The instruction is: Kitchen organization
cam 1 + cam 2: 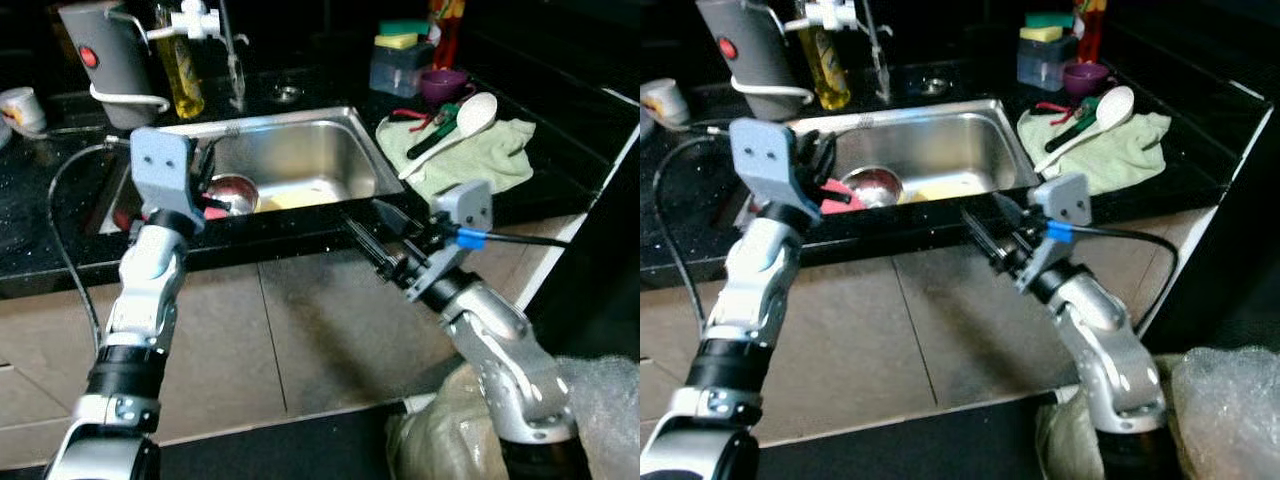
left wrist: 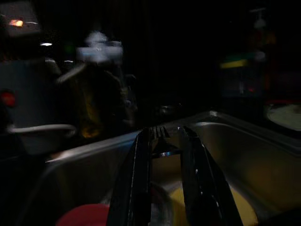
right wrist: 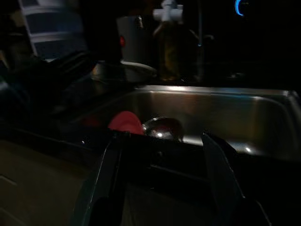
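My left gripper [image 1: 208,172] hangs over the left end of the steel sink [image 1: 340,128]. In the left wrist view its fingers [image 2: 141,179] stand close together on a thin metal fork [image 2: 160,133], whose tines show at the tips. In the sink below lie a steel bowl [image 1: 232,192], a red item [image 1: 214,211] and something pale yellow [image 1: 290,198]. My right gripper [image 1: 362,212] is in front of the black counter's front edge, level with the sink's right part. Its fingers [image 3: 216,165] are spread wide, open, with nothing between them.
On the right counter a green cloth [image 1: 500,155] carries a white spoon [image 1: 470,120] and a green-handled tool [image 1: 440,128]. Behind it are a sponge box [image 1: 400,60] and a purple bowl [image 1: 443,82]. A soap bottle [image 1: 185,70], tap [image 1: 232,50] and grey appliance [image 1: 110,50] line the back. Bubble wrap [image 1: 600,400] lies on the floor at right.
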Controlling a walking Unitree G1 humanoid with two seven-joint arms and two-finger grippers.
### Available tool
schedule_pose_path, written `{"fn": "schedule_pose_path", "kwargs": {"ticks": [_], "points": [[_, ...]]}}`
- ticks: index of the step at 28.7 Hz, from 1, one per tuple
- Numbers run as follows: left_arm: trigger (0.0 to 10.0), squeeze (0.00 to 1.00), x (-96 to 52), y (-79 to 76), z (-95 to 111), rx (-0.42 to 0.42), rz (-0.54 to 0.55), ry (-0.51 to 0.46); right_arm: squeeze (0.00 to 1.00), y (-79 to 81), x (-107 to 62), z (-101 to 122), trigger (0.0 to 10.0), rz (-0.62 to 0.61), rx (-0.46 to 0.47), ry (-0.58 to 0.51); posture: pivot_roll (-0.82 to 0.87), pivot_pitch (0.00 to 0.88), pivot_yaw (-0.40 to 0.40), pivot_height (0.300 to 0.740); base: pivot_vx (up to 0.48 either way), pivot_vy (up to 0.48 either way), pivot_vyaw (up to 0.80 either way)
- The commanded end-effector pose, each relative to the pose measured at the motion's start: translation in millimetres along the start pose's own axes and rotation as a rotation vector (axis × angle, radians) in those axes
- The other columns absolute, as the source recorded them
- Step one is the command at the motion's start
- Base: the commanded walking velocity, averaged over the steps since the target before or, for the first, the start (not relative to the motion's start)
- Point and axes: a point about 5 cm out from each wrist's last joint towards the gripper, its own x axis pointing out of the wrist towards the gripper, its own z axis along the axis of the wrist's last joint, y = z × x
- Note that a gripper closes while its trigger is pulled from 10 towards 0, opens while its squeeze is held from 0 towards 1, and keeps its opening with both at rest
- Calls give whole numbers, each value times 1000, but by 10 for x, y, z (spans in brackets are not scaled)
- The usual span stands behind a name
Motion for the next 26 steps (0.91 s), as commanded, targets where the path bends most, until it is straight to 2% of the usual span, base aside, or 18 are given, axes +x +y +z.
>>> {"fn": "schedule_pose_path", "kwargs": {"ticks": [1, 10, 26], "points": [[10000, 0, -3, 6, -9, 5, 2, 7, 0, 2, 2, -9, 10000, 1, 2, 5, -137, 0, 44, 740, 0, 0, 0], [10000, 0, 1, 60, -28, 29, 5, 23, 0, -3, 5, -7, 10000, -5, 2, -2, -134, 0, 47, 740, 0, 0, 0], [10000, 0, -27, 139, -39, 51, 32, 38, 0, 26, 9, -21, 10000, 21, 4, 2, -128, 0, 46, 740, 259, 0, 0]]}}
